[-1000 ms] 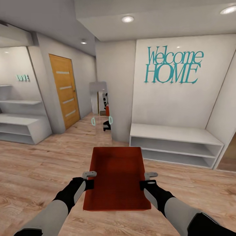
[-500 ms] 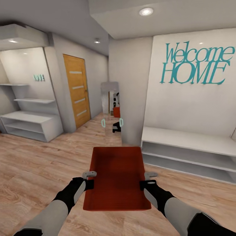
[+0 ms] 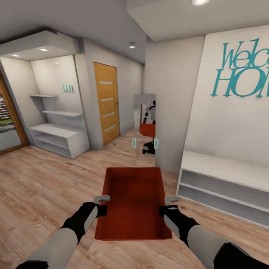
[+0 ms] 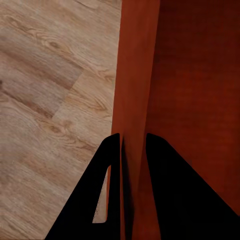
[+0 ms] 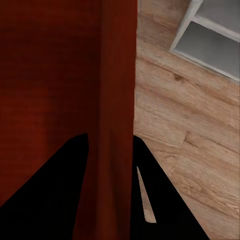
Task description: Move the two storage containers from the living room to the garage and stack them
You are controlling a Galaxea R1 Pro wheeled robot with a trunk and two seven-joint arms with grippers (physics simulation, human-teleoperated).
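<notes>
Between both claws, empty orange-red container

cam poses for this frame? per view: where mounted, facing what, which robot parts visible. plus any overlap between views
Head view: on the head, facing forward and down a hallway; both arms hold the storage container, left gripper, right gripper.
Left wrist view: near the left gripper, looking along its fingers, which straddle the bin's wall.
Right wrist view: near the right gripper, fingers astride the opposite wall; white shelf unit beyond.
Shared: all three show the container and the wood floor.
</notes>
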